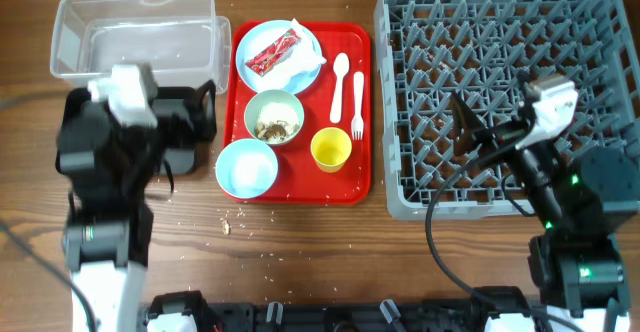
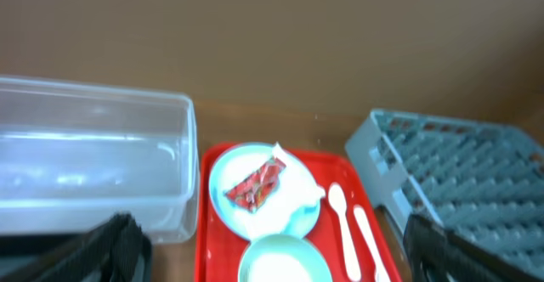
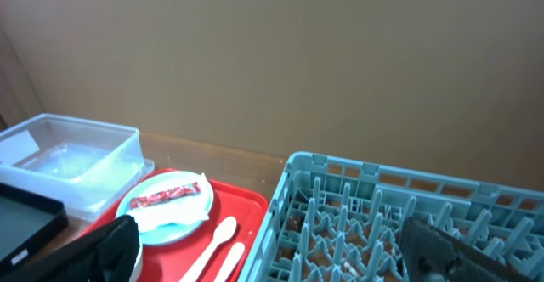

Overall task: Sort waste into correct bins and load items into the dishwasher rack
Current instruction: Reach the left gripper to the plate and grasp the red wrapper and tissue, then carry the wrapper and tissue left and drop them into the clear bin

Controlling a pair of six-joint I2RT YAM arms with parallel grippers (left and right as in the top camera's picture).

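Note:
On the red serving tray (image 1: pixel 300 187) a pale blue plate (image 1: pixel 282 40) holds the red-and-white wrapper (image 1: pixel 272 52) and white paper. The pale green bowl (image 1: pixel 274 117) holds beige scraps. A pale blue bowl (image 1: pixel 247 167), yellow cup (image 1: pixel 331 149), white spoon (image 1: pixel 339 80) and fork (image 1: pixel 357 107) lie beside them. The clear tub (image 1: pixel 135 32) is at the back left. The black tray (image 1: pixel 195 157) is mostly hidden under my left arm. The grey rack (image 1: pixel 500 92) is at the right. My left gripper (image 1: pixel 185 117) (image 2: pixel 272 265) is open and empty left of the red tray. My right gripper (image 1: pixel 470 127) (image 3: pixel 280 261) is open and empty over the rack.
Loose crumbs (image 1: pixel 228 227) lie on the wooden table in front of the red tray. The tub (image 2: pixel 93 172), plate (image 2: pixel 263 199) and rack (image 2: pixel 459 172) show in the left wrist view. The black tray's corner (image 3: pixel 25 218) shows in the right wrist view.

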